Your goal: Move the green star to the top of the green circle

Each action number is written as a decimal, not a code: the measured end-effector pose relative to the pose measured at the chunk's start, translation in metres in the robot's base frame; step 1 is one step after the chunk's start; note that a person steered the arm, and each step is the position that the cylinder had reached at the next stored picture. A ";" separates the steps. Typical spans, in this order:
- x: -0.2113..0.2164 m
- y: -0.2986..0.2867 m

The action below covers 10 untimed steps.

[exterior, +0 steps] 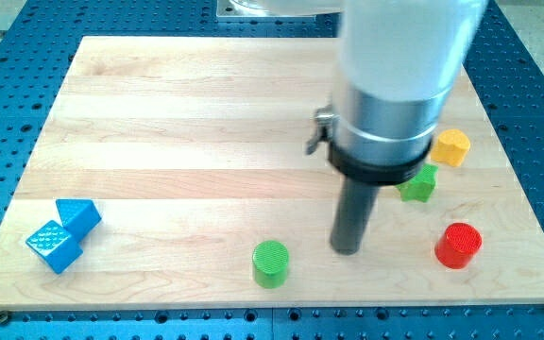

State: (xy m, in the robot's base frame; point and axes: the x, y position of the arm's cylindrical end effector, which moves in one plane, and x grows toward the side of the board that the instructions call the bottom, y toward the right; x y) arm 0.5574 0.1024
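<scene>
Two blue blocks (62, 233) touch at the counter's (159, 113) near left, and the green circle (271, 263) sits near centre. Right of it stands my tip (347, 249), a bare rod with no pincer, holding nothing. Farther right, partly hidden by the arm, lies the green star (419, 184), between a yellow block (452, 147) and a red cylinder (458, 245).

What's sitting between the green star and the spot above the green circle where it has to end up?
Only my tip itself. It rests on the board between the green circle at the view's left and the green star up at the view's right. No other block lies on that stretch; the red cylinder and yellow block sit off to the right.
</scene>
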 end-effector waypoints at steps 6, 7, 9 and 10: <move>-0.105 0.002; -0.088 -0.065; -0.087 -0.118; -0.057 -0.094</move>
State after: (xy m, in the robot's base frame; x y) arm 0.5004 0.0080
